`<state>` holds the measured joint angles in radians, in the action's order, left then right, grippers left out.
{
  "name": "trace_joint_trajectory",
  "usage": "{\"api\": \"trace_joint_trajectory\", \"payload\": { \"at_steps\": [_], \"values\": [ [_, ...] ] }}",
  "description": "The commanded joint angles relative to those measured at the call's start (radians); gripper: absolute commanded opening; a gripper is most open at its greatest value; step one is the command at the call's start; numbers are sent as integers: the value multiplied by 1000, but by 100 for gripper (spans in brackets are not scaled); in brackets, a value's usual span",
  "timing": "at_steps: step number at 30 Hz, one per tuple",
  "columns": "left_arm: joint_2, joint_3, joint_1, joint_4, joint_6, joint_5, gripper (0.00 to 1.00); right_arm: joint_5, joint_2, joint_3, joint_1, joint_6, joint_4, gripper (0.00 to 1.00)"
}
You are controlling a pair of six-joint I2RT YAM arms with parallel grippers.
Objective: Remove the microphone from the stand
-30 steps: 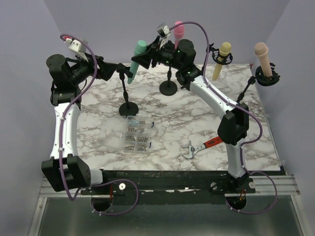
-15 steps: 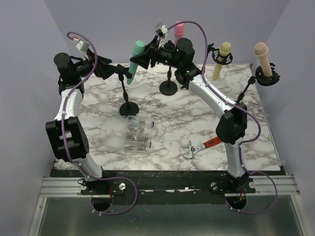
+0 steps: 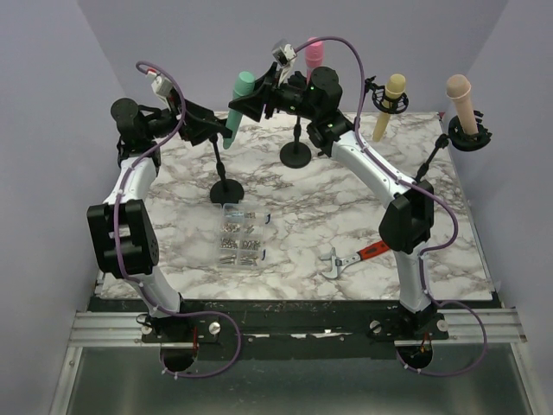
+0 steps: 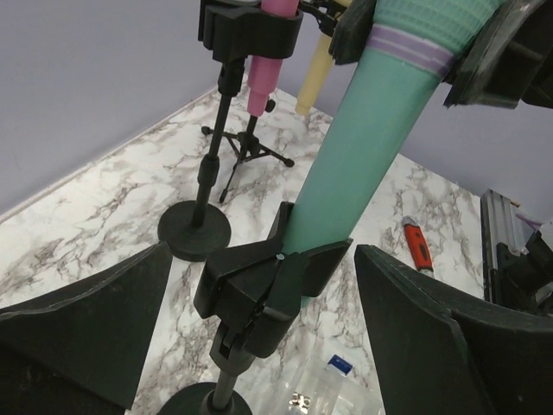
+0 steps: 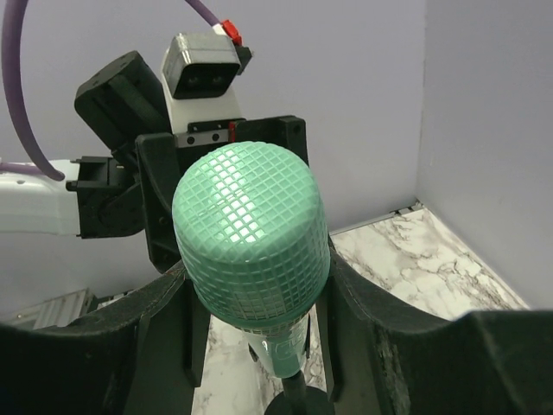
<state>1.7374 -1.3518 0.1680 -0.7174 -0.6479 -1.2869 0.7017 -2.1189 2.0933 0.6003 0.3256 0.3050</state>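
The green microphone (image 3: 238,105) stands tilted in the black clip (image 4: 268,281) of its stand, whose round base (image 3: 226,191) rests on the marble table. My right gripper (image 3: 246,101) is shut on the microphone's mesh head (image 5: 251,229), with a finger (image 5: 406,346) pressed on each side. My left gripper (image 3: 206,125) is open. Its fingers (image 4: 82,324) straddle the clip and the stand's post without touching them. The microphone's body (image 4: 371,147) rises from the clip between them.
A pink microphone (image 3: 312,54) on a round-based stand (image 3: 296,154) is just behind. A yellow microphone (image 3: 390,95) and a beige one (image 3: 460,99) are at the back right. A clear box of screws (image 3: 239,235) and a red-handled tool (image 3: 354,257) lie on the table.
My left arm has swung right towards the stand, and its open fingers now sit around the clip. My right gripper has kept its hold on the microphone's head.
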Motion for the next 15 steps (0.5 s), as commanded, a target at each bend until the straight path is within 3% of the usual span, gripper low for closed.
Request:
{"api": "trace_joint_trajectory", "payload": {
  "at_steps": [1, 3, 6, 8, 11, 15],
  "values": [
    [-35, 37, -12, 70, 124, 4, 87, 19, -15, 31, -5, 22, 16, 1],
    [-33, 40, -14, 73, 129, 10, 82, 22, -13, 33, -5, 27, 20, 1],
    [-40, 46, -14, 89, 148, 29, 62, 25, -15, 31, -5, 31, 20, 1],
    [-59, 56, -16, 138, 203, 55, 41, 24, -13, 30, -5, 28, 20, 1],
    [-95, 59, -19, 249, 312, 95, 0, 9, -11, 30, -5, 21, 17, 1],
    [-131, 69, -19, 370, 404, 133, 0, -25, -9, 43, -5, 11, 3, 1]
  ]
}}
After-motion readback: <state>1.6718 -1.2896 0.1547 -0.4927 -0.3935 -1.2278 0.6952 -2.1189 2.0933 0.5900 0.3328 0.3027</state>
